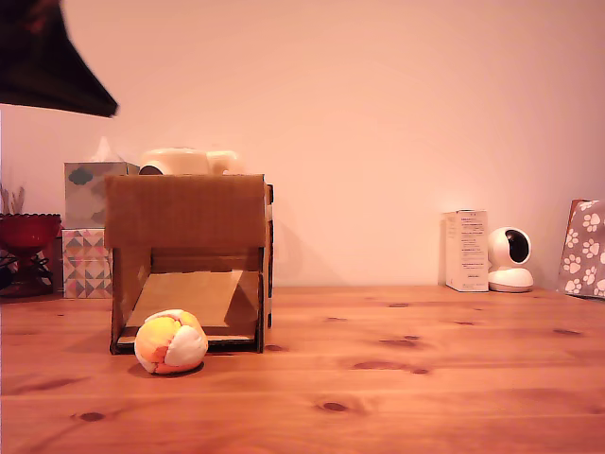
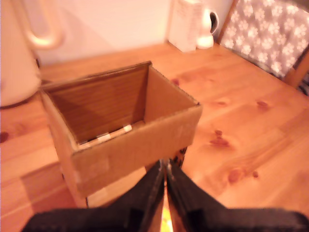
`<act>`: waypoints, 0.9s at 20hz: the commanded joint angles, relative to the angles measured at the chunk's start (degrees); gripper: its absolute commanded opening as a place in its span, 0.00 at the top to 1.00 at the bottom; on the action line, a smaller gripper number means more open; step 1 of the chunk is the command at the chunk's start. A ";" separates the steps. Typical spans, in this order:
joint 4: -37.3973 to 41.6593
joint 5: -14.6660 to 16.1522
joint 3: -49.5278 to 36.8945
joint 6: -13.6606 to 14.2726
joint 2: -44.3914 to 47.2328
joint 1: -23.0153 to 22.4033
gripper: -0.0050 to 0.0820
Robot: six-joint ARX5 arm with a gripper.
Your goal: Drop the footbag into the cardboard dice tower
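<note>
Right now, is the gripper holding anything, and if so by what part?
Nothing is held. The gripper is shut with its fingers pressed together above the cardboard dice tower, and the footbag lies on the table in front of the tower's opening.

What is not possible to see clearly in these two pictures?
- Wrist view: only a small yellow bit of the footbag shows between the fingers at the bottom edge; the hand covers most of the rest.
- Exterior view: the hand is cut off by the top-left corner, dark and blurred.
- Exterior view: the print on the white box is too small.

No legible text anywhere.
</note>
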 commanded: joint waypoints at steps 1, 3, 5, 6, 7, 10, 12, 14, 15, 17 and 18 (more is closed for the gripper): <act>1.07 -1.27 -4.48 -1.68 -2.32 0.63 0.97; 1.03 -3.23 -8.76 -3.26 -7.17 1.01 0.97; 0.17 -5.20 -12.61 -4.61 -12.52 1.09 0.97; -1.20 -6.34 -14.21 -6.16 -15.61 1.09 0.97; -3.91 -7.50 -15.06 -6.67 -18.36 1.09 0.97; -9.53 -9.03 -15.28 -6.43 -24.13 1.09 0.97; -10.51 -9.42 -15.28 -6.45 -25.53 1.09 0.97; -10.54 -9.44 -15.28 -6.45 -25.33 1.09 0.97; -10.54 -9.42 -15.28 -6.47 -25.31 1.09 0.97; -10.58 -9.38 -15.28 -6.49 -25.31 1.07 0.97; -10.78 -9.40 -15.28 -6.51 -25.31 1.07 0.97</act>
